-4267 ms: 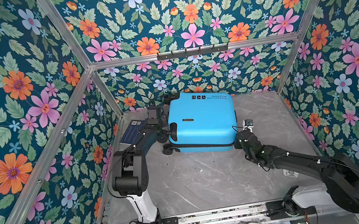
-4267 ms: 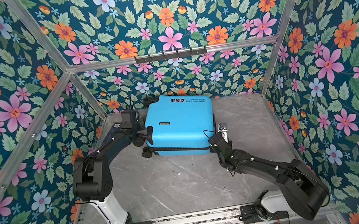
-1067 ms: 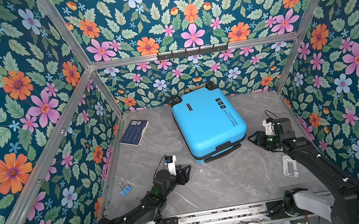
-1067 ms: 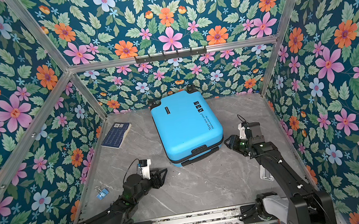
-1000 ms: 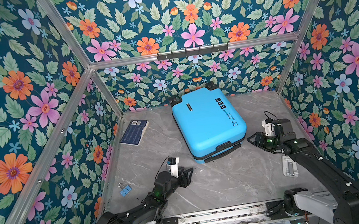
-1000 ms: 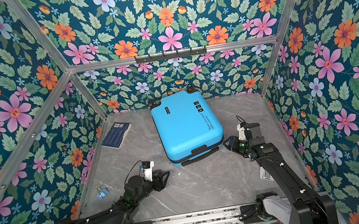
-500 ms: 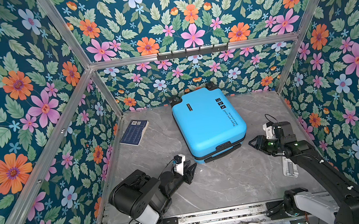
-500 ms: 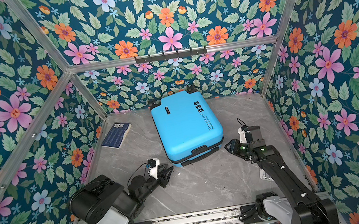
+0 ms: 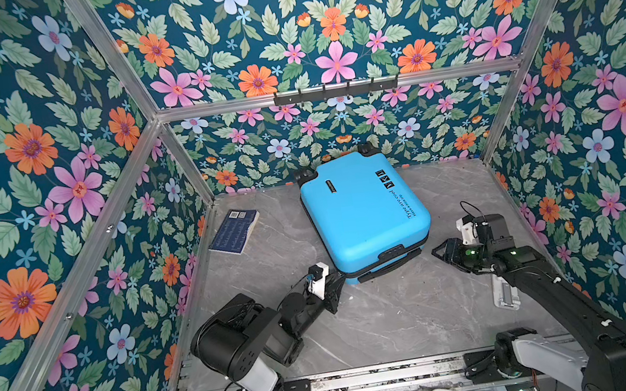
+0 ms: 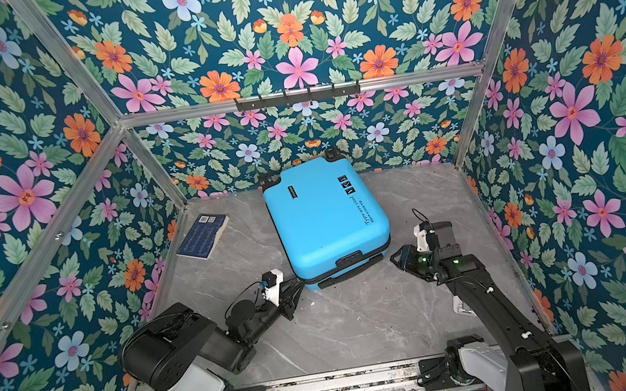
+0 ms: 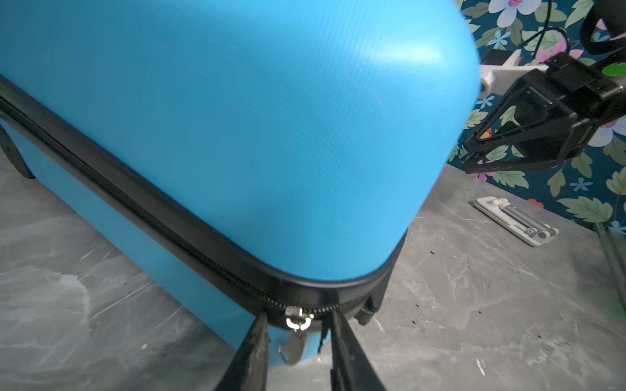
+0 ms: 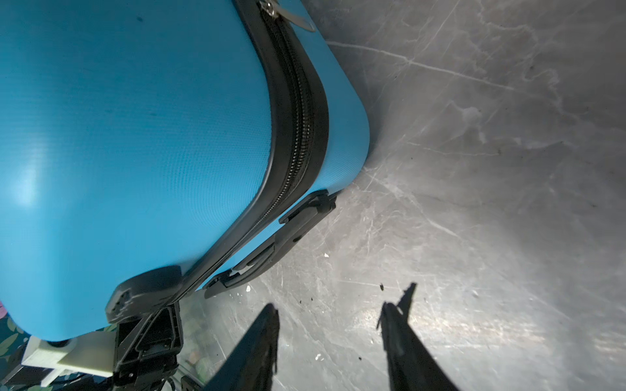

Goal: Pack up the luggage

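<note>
Floral wallpaper covers the booth's walls, and a grey marbled bench [image 9: 384, 320] carries everything. Toward the far middle of it the luggage [image 9: 364, 214] lies flat and closed in both top views. Its wheels point to the far wall and its black handle [image 9: 391, 266] is at the near end. The left hand [image 9: 337, 287] is at the near left corner of the case. In the left wrist view its fingers stand a narrow gap apart on either side of the metal zipper pull [image 11: 298, 326], not pinching it. The right hand [image 9: 443, 250] hovers just off the near right corner, its fingers moderately spread over bare bench, holding nothing. A folded dark-blue cloth [image 9: 235, 232] lies by the far left wall, well apart from the case. A small white gadget [image 9: 504, 294] lies near the right wall, beside the right arm.
</note>
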